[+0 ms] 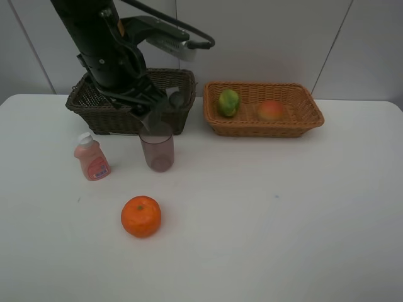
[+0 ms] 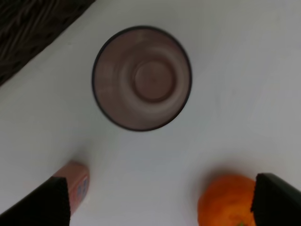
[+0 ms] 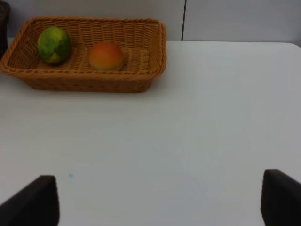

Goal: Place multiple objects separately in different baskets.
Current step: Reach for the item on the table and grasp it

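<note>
The pink white-capped bottle point(image 1: 92, 158) stands on the table point(image 1: 283, 207), off to the outer side of the left end effector point(image 2: 155, 201). That end effector hangs with its jaws spread wide and nothing between them. The translucent purplish cup point(image 1: 157, 151) is upright and empty straight beneath it, the dark brown wicker basket point(image 1: 187, 80) is just behind it, and the orange point(image 1: 141, 216) lies on its near side. The cup looks light, thin-walled and smooth, so it would likely flex or slip under a hard pinch. A gentle grip across the upper wall, near the rim, seems safest. Further right, the light tan basket point(image 1: 302, 104) already holds the green citrus point(image 1: 228, 102) and the peach point(image 1: 271, 111), well ahead of the right end effector point(image 3: 155, 200), which is also wide and empty.
</note>
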